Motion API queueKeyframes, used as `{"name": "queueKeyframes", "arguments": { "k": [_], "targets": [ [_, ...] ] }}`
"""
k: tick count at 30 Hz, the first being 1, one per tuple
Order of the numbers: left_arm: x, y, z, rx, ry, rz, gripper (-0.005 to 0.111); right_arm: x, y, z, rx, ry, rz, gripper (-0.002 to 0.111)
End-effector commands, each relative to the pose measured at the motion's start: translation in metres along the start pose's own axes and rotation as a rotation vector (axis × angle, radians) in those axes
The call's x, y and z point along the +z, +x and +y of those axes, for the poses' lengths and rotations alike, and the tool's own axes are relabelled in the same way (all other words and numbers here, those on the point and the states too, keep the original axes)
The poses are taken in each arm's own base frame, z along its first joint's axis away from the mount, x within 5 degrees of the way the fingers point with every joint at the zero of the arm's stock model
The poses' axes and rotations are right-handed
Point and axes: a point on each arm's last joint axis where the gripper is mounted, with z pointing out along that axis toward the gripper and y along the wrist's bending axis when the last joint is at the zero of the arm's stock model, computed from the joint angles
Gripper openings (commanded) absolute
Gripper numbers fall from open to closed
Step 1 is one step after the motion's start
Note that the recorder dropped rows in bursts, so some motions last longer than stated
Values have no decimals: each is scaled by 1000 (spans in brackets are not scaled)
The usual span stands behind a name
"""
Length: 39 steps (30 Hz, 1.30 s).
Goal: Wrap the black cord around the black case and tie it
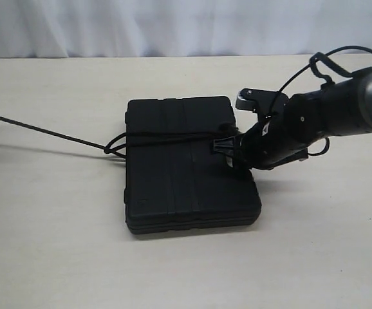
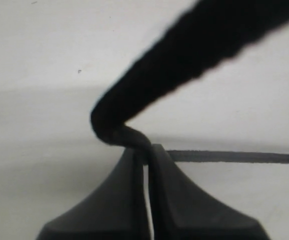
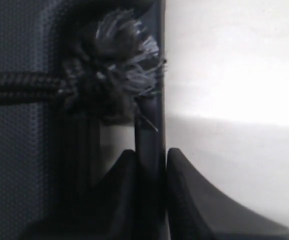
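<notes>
Two tools concern you here. Your left tool (image 2: 145,148), out of the exterior view, shows two smooth, dark, wedge-shaped fingers pressed together, clamping the black cord (image 2: 174,65) at their tips. From the pinch the cord bends sharply and runs off, blurred, close to the lens.

Your right tool (image 1: 232,158) enters from the right and sits at the right-hand edge of the black case (image 1: 186,187). The case is flat, rectangular and matte, with a ribbed, finely stippled lid. It lies flat near the middle of the tabletop (image 1: 57,251).

The cord is a thin braided rope. It enters taut from the left edge of the exterior view and forms a small loop (image 1: 114,149) just beside the case's left side. It then crosses the lid and ends in a frayed tuft (image 3: 119,75) close to the right edge.

In the right wrist view the tuft lies just beyond the fingertips, not between them. Between those fingers stands a narrow dark bar (image 3: 152,145) of the case's rim, with a pale slot beside it. The fingers stand close on either side of the bar, and they press it.

The tabletop is pale beige, smooth and matte. Behind it hangs a white pleated curtain (image 1: 173,26).
</notes>
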Motion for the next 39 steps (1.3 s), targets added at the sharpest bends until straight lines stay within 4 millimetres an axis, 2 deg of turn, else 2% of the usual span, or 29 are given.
{"name": "queueKeyframes", "arguments": {
  "k": [1,6,11,15,17,22,26,30,35,36,37,38,39],
  "targets": [
    [-6,-1,14,-7,-160,-3,0,0,-4,-28,108,49,37,4],
    [-6,0,17,-4,-188,7,0,0,-6,-31,115,51,33,4],
    [20,14,22,-6,-203,60,0,0,-6,-31,131,49,29,4],
    [11,10,28,27,-279,81,0,0,-6,-31,132,50,31,4],
    [9,11,33,-15,-336,86,0,0,-6,-31,139,49,29,4],
    [12,6,26,-105,-256,27,0,0,-10,-28,171,29,-13,5],
    [11,-1,20,-83,-181,-26,0,0,-12,-28,173,21,-33,5],
    [-20,-27,-1,-109,31,-103,0,0,-12,-18,150,-2,-66,5],
    [-50,-45,-55,81,473,-233,0,-1,-16,4,101,-67,-166,5],
    [-52,-46,-66,94,500,-244,0,-1,-18,5,92,-71,-175,7],
    [-57,-47,-94,196,467,-235,0,-3,-22,6,60,-64,-174,13],
    [-60,-46,-110,265,406,-226,0,-4,-24,5,60,-61,-172,17],
    [-64,-43,-143,374,256,-202,0,-5,-27,4,66,-53,-160,25]
  ]
}}
